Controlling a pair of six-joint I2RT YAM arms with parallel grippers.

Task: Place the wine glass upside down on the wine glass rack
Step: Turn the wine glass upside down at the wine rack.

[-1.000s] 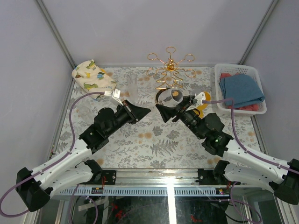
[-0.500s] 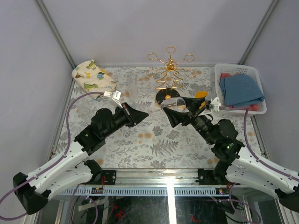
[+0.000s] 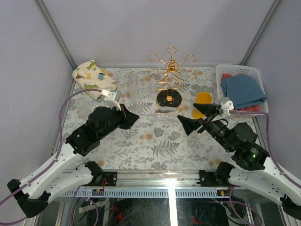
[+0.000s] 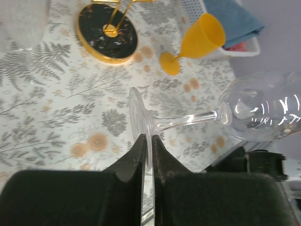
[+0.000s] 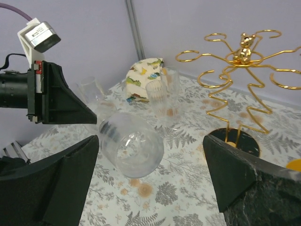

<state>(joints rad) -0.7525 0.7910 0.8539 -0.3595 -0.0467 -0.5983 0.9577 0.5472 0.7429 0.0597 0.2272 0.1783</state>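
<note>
The clear wine glass (image 4: pixel 254 113) lies level, its foot pinched edge-on in the left hand (image 4: pixel 146 143), bowl toward the right; the wine glass rack (image 3: pixel 171 70), gold wire on a round black base, stands upright at the table's (image 3: pixel 141 150) far middle.

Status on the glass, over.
Left pincer shut on glass foot, glass level. Right pincer open, off it. Rack empty; yellow goblet beside its base.

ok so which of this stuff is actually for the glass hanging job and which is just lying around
For the job: clear wine glass, gold wine glass rack, left gripper gripping the glass's foot.
Lying about: yellow goblet, clear tumbler, dinosaur-print cloth, white basket with blue cloth.
</note>
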